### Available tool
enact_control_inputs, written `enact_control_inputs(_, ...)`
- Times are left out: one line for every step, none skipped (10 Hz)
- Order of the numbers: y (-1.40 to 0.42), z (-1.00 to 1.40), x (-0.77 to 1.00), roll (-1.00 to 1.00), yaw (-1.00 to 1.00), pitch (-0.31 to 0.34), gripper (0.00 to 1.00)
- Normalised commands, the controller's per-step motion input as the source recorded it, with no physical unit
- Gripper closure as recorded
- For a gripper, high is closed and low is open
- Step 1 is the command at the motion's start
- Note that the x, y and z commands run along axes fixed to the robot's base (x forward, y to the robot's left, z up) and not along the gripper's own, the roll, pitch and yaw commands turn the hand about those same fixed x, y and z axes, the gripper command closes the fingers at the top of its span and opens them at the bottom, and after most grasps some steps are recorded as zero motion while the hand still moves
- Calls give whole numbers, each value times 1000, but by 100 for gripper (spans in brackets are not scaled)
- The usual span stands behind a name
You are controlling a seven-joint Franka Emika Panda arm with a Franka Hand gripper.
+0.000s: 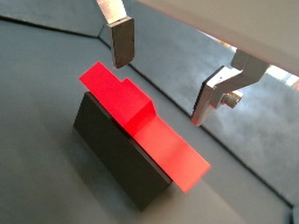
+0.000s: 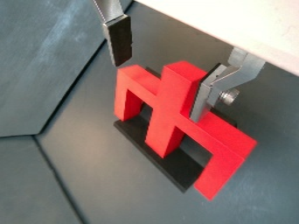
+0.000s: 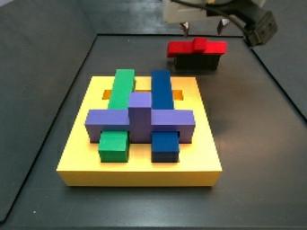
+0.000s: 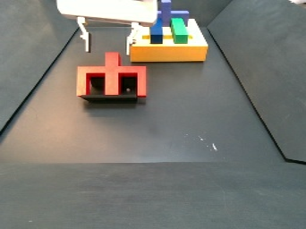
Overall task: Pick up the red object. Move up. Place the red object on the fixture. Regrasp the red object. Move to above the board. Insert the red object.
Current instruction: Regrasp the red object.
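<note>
- Dark grey floor [image 4: 156, 134] lies under everything.
- Red object [image 2: 176, 118] sits on the fixture [image 1: 117, 149], touching nothing else.
- Gripper [image 2: 170, 52] hangs just above it, fingers [image 1: 121, 42] spread, holding nothing.
- Board [image 3: 142, 154] with its blocks stands well apart.

You had a gripper [image 2: 170, 63] with two flat silver plate fingers [image 2: 216, 87], each tipped with a dark rectangular pad [image 1: 122, 45]. One finger carried an angled metal bracket with a small round screw showing in both wrist views. The hand body above was white or pale grey, a broad box in a side view [image 4: 114, 9]. A black camera unit hung beside it in a side view [image 3: 259, 25].
</note>
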Motion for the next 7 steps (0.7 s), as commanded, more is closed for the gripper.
enact_control_inputs(-171,-226,-189,1000,171,0,0)
enact_control_inputs(-149,-426,-77,940,120,0,0)
enact_control_inputs(-34,-537,0,623,120,0,0)
enact_control_inputs(0,-469,120,443,163,0,0)
enact_control_inputs(0,-343,151,249,220,0,0)
enact_control_inputs(0,0,17,74,29,0,0)
enact_control_inputs(0,0,0,9,0,0,0)
